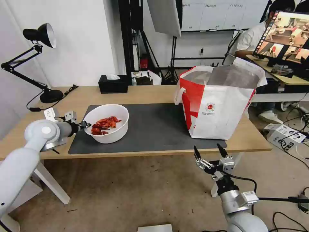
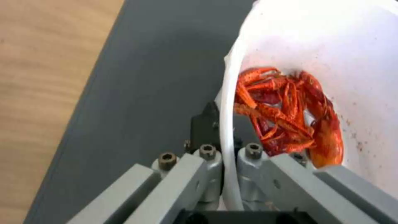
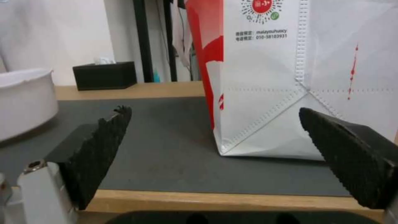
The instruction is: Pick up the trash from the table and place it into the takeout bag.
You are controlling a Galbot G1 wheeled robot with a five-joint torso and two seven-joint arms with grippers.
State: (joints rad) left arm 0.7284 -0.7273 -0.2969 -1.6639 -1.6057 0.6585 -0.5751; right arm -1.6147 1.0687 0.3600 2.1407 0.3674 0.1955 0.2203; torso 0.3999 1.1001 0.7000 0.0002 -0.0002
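Note:
A white round bowl (image 1: 107,122) of red shells (image 1: 104,125) sits on the left part of the dark grey mat (image 1: 151,129) on the table (image 1: 96,95). My left gripper (image 1: 84,124) is shut on the bowl's left rim, one finger inside and one outside, as the left wrist view shows on the bowl (image 2: 331,46) with its shells (image 2: 290,115). The takeout bag (image 1: 219,103) stands open on the right of the mat. My right gripper (image 1: 208,151) hangs open just in front of the table's front edge, facing the takeout bag (image 3: 298,77).
A black tissue box (image 1: 112,83) stands at the table's back edge and a black desk lamp (image 1: 35,61) at the back left. Another desk with a monitor (image 1: 286,35) is at the far right. Cables and a box lie on the floor to the right.

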